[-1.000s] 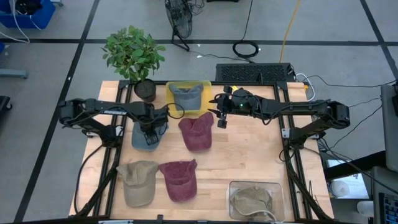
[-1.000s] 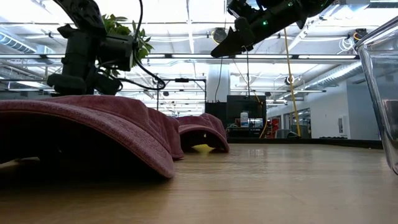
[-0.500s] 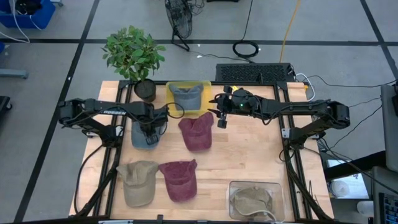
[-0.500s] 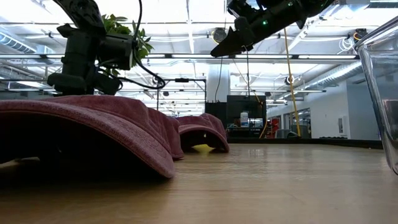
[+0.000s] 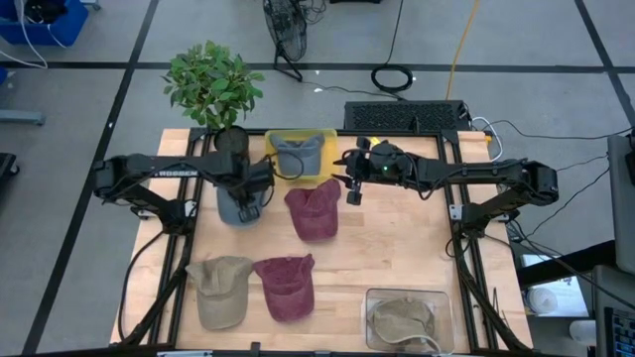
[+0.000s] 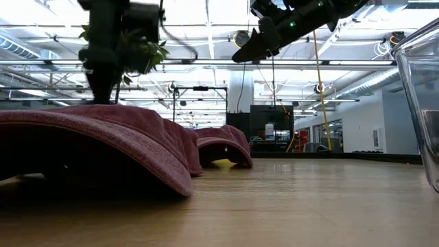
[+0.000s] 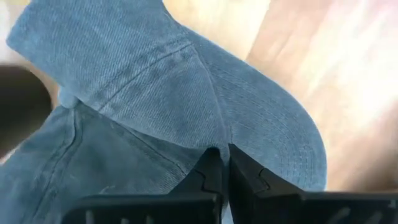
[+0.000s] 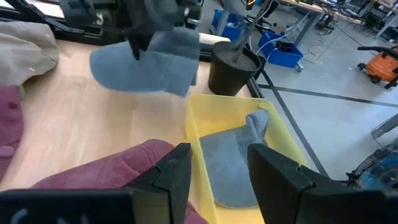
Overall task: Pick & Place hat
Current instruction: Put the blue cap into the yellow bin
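A blue denim hat [image 5: 233,206] hangs just above the table's far left part, with my left gripper [image 5: 250,191] shut on it. The right wrist view shows this hat [image 8: 149,62] in the air beside the black plant pot [image 8: 233,68]. A yellow bin [image 5: 301,142] at the far edge holds a grey hat [image 5: 298,156]. My right gripper [image 5: 352,188] hovers open to the right of the bin, above the table. Two maroon hats [image 5: 313,210] [image 5: 286,286] and a tan hat [image 5: 220,291] lie on the wood. My left gripper pinches a bunch of the blue hat's crown cloth [image 7: 208,134] between its two shut fingers [image 7: 211,171]. The fingers come from above, pointing down. The hat hangs below them, lifted clear of the table, its cloth slack and drooping to one side [image 8: 177,74].
A potted plant [image 5: 213,89] stands at the far left corner. A clear container [image 5: 409,317] with a tan hat sits at the near right. The near maroon hat [image 6: 96,137] fills the low view's left. Bare wood lies right of centre [image 5: 397,248].
My left gripper has shut on the blue hat and risen, drifting slightly toward the yellow bin. The hat, which lay flat on the table, is now bunched and lifted clear.
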